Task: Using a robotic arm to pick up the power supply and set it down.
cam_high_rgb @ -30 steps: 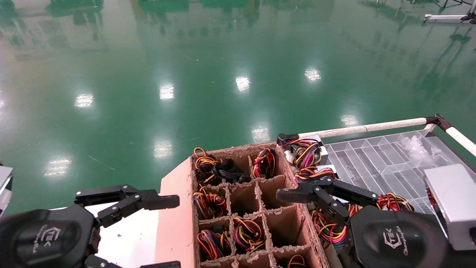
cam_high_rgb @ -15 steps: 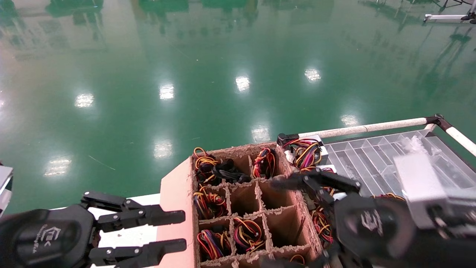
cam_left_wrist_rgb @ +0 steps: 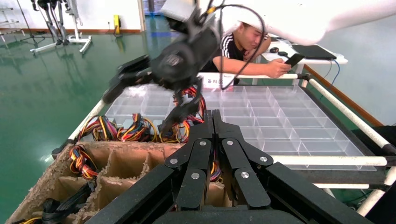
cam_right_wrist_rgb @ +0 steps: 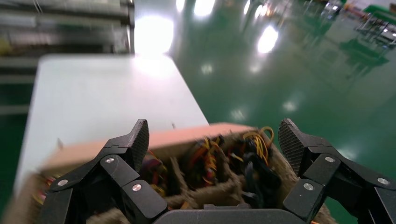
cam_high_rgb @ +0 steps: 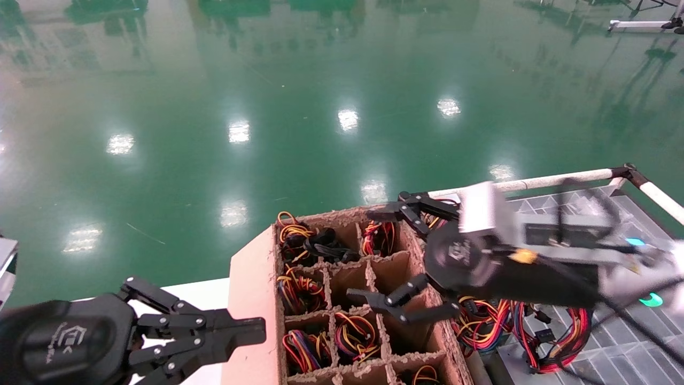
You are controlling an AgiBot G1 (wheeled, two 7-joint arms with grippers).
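The power supplies show as bundles of red, yellow and black wires (cam_high_rgb: 300, 291) in the cells of a cardboard box (cam_high_rgb: 251, 299), with more bundles (cam_high_rgb: 481, 321) on the cart to its right. The robotic arm (cam_high_rgb: 561, 251), my right one, reaches in from the right. Its gripper (cam_high_rgb: 377, 256) hangs open wide over the box's right-hand cells, holding nothing. In the right wrist view the right gripper (cam_right_wrist_rgb: 214, 140) frames wire-filled cells (cam_right_wrist_rgb: 224, 158). My left gripper (cam_high_rgb: 251, 329) is shut and empty at the box's near left edge, its left gripper tips (cam_left_wrist_rgb: 212, 116) pressed together.
A clear compartment tray (cam_high_rgb: 539, 224) lies on the cart, bounded by a white rail (cam_high_rgb: 534, 183). A white table (cam_right_wrist_rgb: 102, 98) lies left of the box. Glossy green floor (cam_high_rgb: 267, 107) spreads beyond. A person (cam_left_wrist_rgb: 243, 42) leans at a desk behind the cart.
My right gripper swung from the cart side over the box, turned, and stayed open wide. My left gripper's fingers closed together.
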